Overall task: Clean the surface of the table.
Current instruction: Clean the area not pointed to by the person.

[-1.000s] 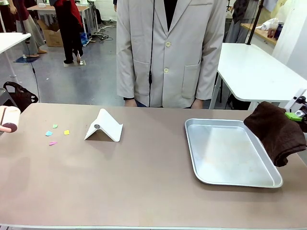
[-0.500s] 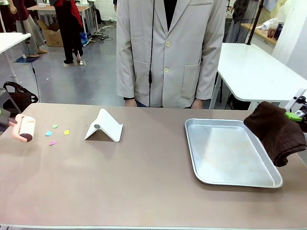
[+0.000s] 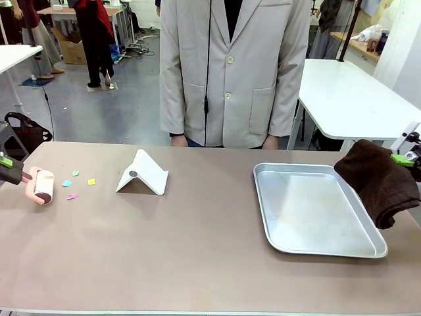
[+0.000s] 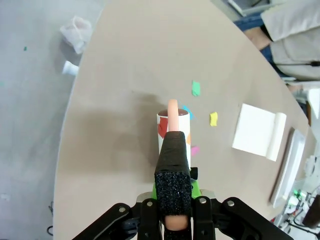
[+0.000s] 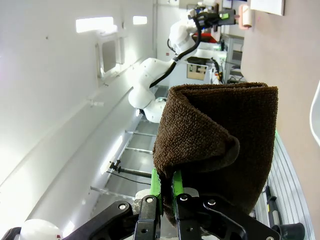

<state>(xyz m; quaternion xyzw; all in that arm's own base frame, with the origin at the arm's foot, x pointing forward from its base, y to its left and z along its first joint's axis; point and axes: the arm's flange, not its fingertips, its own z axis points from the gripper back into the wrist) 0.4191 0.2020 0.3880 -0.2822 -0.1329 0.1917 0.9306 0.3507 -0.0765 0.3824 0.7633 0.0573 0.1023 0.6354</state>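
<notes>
The taupe-brown table (image 3: 197, 257) carries several small coloured paper scraps (image 3: 74, 184) near its left end. My left gripper (image 3: 9, 168) is shut on the pink handle of a lint roller (image 3: 43, 186), whose roll is held above the table just left of the scraps. In the left wrist view the lint roller (image 4: 173, 131) points ahead from my left gripper (image 4: 172, 202), with the scraps (image 4: 196, 88) right beyond it. My right gripper (image 3: 404, 158) hangs at the right edge, shut on a dark brown cloth (image 3: 378, 182); that cloth (image 5: 215, 145) droops from my right gripper (image 5: 167, 192).
A white folded stand (image 3: 143, 173) sits right of the scraps. A silver tray (image 3: 283, 245) lies on the table's right half, under the cloth's edge. A person in a pale coat (image 3: 230, 72) stands at the far side, hands at the table's edge.
My left gripper has carried the lint roller rightward and down toward the paper scraps. The right arm and cloth have stayed still.
</notes>
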